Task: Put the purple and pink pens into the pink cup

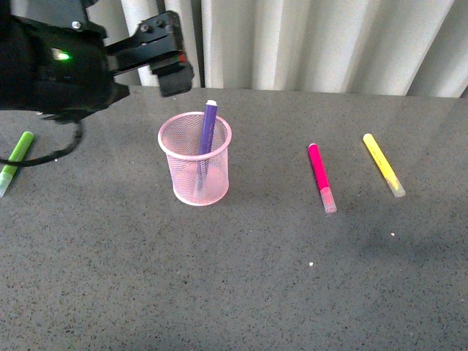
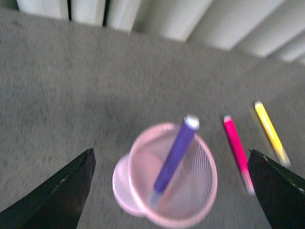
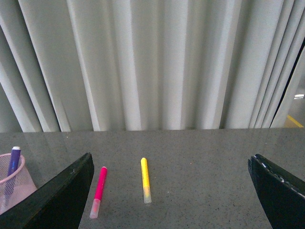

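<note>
Watch out for a knocked-over cup.

Can see the purple pen (image 1: 208,139) leaning inside the pink cup (image 1: 191,186), white tip poking over the rim. Can see the pink pen (image 1: 320,183) lying flat on the bench (image 1: 234,292), well apart from the cup, near the yellow marker (image 1: 383,164). Holding nothing in the left gripper (image 1: 170,53), spread wide above the bench near the cup. Same for the right gripper (image 3: 170,156), spread wide and empty. Might bump the light cup or the leaning pen when dropping the pink one in, and tip it all over. Might grab the yellow marker by mistake. Might push the round pink pen and make it roll away.
</note>
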Controlling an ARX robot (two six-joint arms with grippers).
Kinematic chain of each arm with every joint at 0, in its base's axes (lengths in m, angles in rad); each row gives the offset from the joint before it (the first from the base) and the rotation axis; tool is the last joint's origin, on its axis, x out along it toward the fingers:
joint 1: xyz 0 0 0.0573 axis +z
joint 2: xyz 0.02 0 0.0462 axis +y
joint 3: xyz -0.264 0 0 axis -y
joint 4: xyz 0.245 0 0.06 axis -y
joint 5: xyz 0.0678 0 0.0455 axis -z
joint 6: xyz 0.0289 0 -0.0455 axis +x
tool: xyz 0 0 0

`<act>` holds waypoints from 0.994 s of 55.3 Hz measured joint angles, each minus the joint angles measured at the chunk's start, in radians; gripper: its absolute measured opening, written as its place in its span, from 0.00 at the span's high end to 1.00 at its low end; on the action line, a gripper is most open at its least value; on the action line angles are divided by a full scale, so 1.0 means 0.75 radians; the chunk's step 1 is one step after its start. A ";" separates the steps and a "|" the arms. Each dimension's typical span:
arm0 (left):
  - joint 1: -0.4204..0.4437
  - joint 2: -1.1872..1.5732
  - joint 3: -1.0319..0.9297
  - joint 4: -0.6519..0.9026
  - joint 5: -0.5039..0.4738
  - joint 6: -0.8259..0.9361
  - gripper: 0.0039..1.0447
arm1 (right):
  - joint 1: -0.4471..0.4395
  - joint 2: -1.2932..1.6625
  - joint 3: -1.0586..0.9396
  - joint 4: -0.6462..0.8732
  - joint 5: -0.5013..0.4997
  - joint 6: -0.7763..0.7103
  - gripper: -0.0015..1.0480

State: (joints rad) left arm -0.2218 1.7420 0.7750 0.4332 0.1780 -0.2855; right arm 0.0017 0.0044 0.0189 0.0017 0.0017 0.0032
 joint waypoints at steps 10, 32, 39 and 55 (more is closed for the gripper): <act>0.224 -0.448 -0.242 -0.158 0.146 0.100 0.06 | 0.000 0.000 0.000 0.000 0.001 0.000 0.07; 0.222 -0.536 -0.578 0.653 -0.298 0.315 0.36 | 0.000 0.000 0.000 0.000 0.000 0.000 0.07; 0.282 -0.661 -0.671 0.724 -0.243 0.348 0.57 | 0.000 0.000 0.000 0.000 -0.001 0.000 0.07; 0.293 -0.947 -0.869 0.620 -0.239 0.370 0.97 | 0.000 0.000 0.000 0.000 -0.001 0.000 0.07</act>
State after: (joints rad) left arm -0.0017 1.0321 0.1234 0.8982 -0.0010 -0.0082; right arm 0.0017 0.0044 0.0189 0.0017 0.0013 0.0032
